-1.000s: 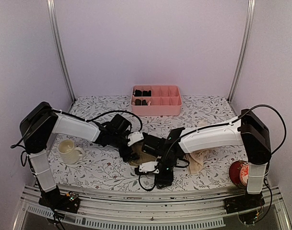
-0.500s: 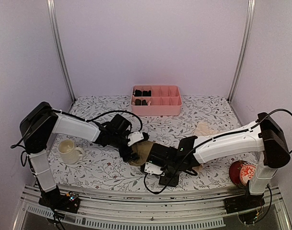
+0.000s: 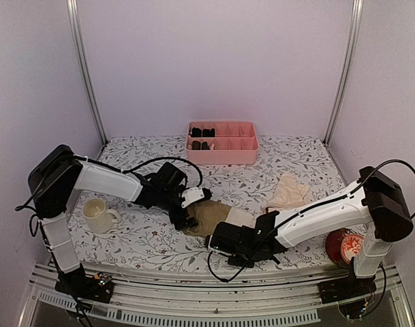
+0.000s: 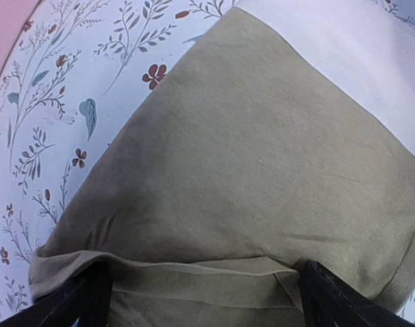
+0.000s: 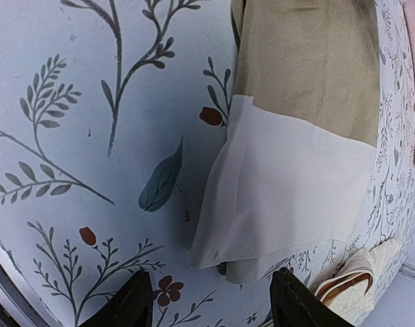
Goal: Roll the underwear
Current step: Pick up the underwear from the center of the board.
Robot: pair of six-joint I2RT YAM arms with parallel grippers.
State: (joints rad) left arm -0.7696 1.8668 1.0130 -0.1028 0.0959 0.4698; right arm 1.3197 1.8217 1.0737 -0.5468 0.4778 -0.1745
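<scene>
Right arm (image 3: 316,211) withdrew to the tabletop's (image 3: 146,245) near edge, jaws open, baring flat olive-brown-and-cream fabric underwear (image 3: 210,216). Left jaws stood open astride its edge; rolling unstarted.

Left arm (image 3: 108,180) is stretched low and rightward from its base. Left gripper (image 3: 187,218) is set at the left edge of the olive-brown underwear (image 3: 212,215), jaws spread wide, fingers (image 4: 84,300) straddling that hem without pinching it. Right arm (image 3: 316,214) is reached far leftward, forearm kept low. Right gripper (image 3: 221,242) is held just beside the underwear's cream end, on the near side, jaws partly parted, nothing gripped.
</scene>
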